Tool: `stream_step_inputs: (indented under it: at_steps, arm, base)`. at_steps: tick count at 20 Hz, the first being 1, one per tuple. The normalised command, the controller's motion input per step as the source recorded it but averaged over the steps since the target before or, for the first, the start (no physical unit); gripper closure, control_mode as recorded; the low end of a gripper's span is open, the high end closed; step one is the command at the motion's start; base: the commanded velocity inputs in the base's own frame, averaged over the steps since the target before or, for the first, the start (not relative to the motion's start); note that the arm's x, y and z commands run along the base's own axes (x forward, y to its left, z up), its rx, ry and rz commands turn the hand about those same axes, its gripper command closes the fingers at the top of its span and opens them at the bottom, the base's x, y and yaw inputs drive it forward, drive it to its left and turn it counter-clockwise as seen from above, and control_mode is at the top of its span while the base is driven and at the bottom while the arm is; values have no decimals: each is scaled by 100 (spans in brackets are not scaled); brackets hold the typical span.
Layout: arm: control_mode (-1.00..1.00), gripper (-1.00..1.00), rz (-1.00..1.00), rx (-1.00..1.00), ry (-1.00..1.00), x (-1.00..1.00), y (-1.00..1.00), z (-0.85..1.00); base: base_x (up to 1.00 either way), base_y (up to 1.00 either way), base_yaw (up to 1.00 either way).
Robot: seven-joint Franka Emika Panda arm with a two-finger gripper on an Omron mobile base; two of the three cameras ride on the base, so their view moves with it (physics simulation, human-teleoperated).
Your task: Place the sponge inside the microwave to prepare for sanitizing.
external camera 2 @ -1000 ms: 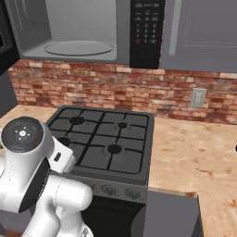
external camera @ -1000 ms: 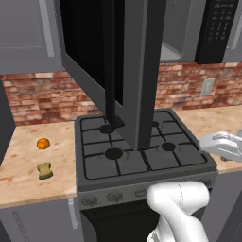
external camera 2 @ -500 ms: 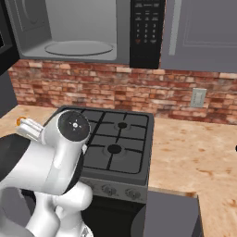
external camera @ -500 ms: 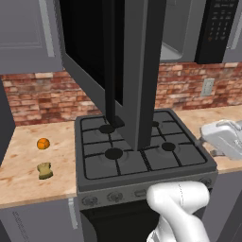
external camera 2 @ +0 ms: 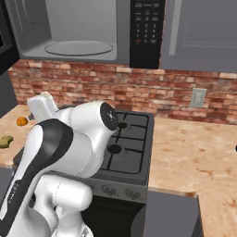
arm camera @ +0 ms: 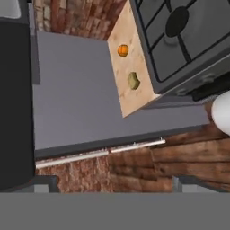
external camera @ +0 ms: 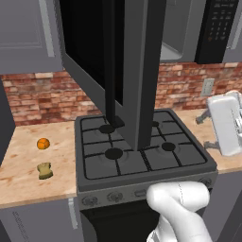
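Observation:
The sponge (external camera: 45,170) lies on the wooden counter left of the stove, a small olive-yellow block; it also shows at the left edge (external camera 2: 5,141) and from the hand (arm camera: 133,81). The microwave (external camera 2: 78,32) hangs above the stove with its door (external camera: 137,71) swung wide open, showing the light interior and round turntable (external camera 2: 81,47). My gripper (external camera: 207,131) hovers in front of the stove, far from the sponge. In the hand view its fingertips (arm camera: 45,182) stand wide apart, so the gripper (arm camera: 117,184) is open and holds nothing.
A small orange ball (external camera: 43,143) sits just behind the sponge. The black stove (external camera: 142,151) fills the middle below the open door. My own arm (external camera 2: 69,148) blocks the stove's left half in the right base view. Grey cabinets (external camera 2: 203,32) flank the microwave.
The arm has swung up and across, raising the hand in front of the stove. Sponge, ball and microwave door have not moved. The gripper stayed open.

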Motion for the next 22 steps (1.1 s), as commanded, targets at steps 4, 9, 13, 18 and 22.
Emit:
stream_step_inputs:
  at_steps: [4, 9, 13, 18, 22]
  arm:
    - [-100, -100, -23, 38, -1, 2, 8, 28]
    - [-100, -100, -22, 19, 0, 1, 27, 45]
    - [-100, -100, 4, 2, 40, 5, 48, 79]
    - [-100, -100, 16, 18, 44, 2, 15, 53]
    - [-100, -100, 11, 19, 28, 0, 37, 14]
  base:
    - [0, 0, 0]
    - [0, 0, 0]
    - [0, 0, 0]
    - [0, 0, 0]
    - [0, 0, 0]
